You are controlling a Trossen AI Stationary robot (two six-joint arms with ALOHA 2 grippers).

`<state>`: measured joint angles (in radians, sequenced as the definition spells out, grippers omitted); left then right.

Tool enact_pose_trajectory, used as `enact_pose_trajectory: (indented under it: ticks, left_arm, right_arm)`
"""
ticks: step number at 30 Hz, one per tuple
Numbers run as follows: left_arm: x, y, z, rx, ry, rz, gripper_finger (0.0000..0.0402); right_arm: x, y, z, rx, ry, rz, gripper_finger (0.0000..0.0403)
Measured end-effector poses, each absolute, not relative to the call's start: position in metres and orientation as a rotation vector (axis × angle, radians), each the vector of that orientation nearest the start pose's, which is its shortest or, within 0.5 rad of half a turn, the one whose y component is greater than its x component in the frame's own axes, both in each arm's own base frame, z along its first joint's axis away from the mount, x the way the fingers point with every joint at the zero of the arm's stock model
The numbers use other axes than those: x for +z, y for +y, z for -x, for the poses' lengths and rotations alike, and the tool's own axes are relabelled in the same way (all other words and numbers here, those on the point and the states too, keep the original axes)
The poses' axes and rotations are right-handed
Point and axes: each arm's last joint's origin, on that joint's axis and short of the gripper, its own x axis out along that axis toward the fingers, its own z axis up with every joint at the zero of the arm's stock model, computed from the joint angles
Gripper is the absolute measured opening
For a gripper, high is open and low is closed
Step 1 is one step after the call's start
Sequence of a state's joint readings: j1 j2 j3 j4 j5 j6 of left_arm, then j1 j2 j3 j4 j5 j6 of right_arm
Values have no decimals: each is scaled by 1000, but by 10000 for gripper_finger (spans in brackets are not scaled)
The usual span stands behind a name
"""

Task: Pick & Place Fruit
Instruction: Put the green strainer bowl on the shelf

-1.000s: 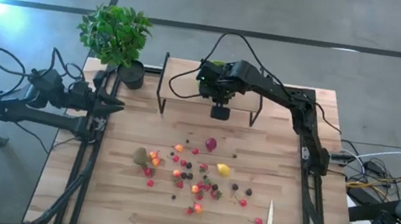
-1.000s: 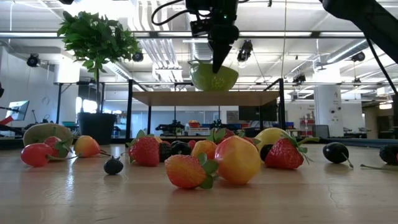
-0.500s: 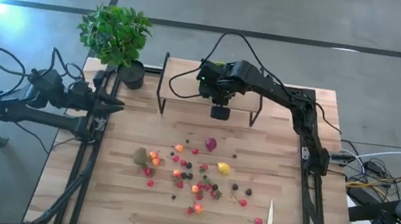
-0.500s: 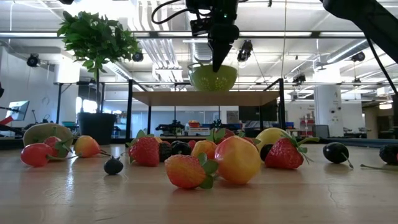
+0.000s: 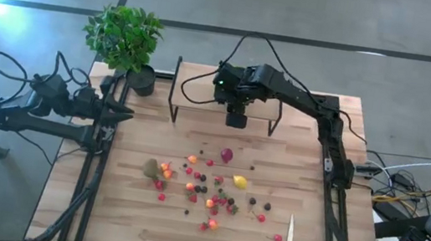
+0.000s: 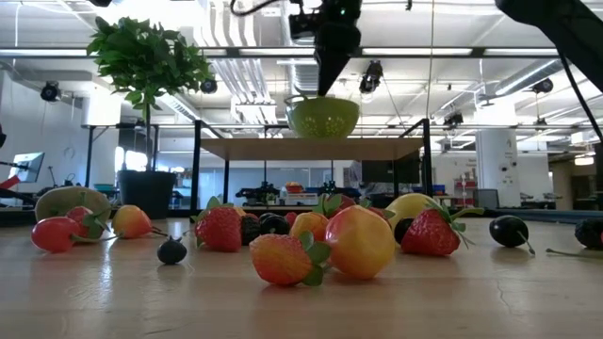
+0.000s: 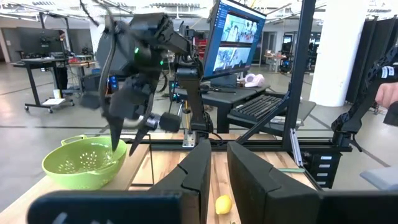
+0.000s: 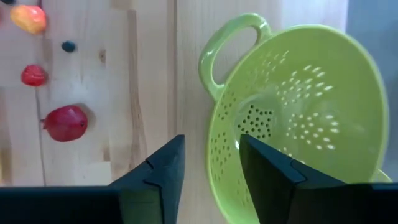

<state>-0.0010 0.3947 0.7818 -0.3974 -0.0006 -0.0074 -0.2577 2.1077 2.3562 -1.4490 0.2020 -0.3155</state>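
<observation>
Your right gripper [image 8: 208, 171] hangs over the green colander [image 8: 292, 118] on the shelf, fingers apart and holding nothing. The fruit [image 5: 210, 187] lies scattered mid-table. Lift straight up before you go to one piece. The left gripper [image 7: 214, 177] waits slightly open at the table's left edge.

Colander [image 8: 298, 118] rim cut off
</observation>
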Motion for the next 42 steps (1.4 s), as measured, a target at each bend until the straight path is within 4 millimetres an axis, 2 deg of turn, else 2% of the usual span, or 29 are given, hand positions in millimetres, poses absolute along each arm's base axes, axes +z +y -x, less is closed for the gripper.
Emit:
enact_pose_trajectory:
  ticks: [5, 9, 12, 16, 19, 23, 29, 31, 34, 37, 42]
  left_arm:
    - [352, 0, -77, 0, 11, 7, 62]
    - [352, 0, -77, 1, 10, 7, 62]
    - [352, 0, -77, 1, 11, 7, 62]
    - [352, 0, -77, 0, 11, 7, 62]
    - [352, 0, -77, 0, 11, 8, 62]
    - [352, 0, -77, 0, 11, 8, 62]
    - [352, 0, -77, 0, 11, 7, 62]
    - [352, 0, -77, 0, 11, 7, 62]
    - [352, 0, -77, 0, 11, 7, 62]
    - [352, 0, -77, 0, 11, 7, 62]
    - [352, 0, -77, 0, 11, 7, 62]
  right_arm:
    - [390, -92, -376, -210, 1186, 204, 164]
    - [412, -73, -353, -190, 1169, 106, 166]
    - [424, -59, -339, -204, 1145, 48, 155]
    - [433, -35, -321, -91, 1122, 34, 131]
    - [431, -18, -311, -68, 1129, 20, 113]
    - [419, 3, -302, -27, 1146, 34, 90]
    - [387, 27, -290, 51, 1205, 101, 57]
    - [376, 28, -286, 47, 1219, 139, 48]
    - [365, 21, -283, -62, 1205, 217, 34]
    - [355, 2, -287, -158, 1180, 282, 19]
    - [344, -40, -295, -187, 1167, 242, 9]
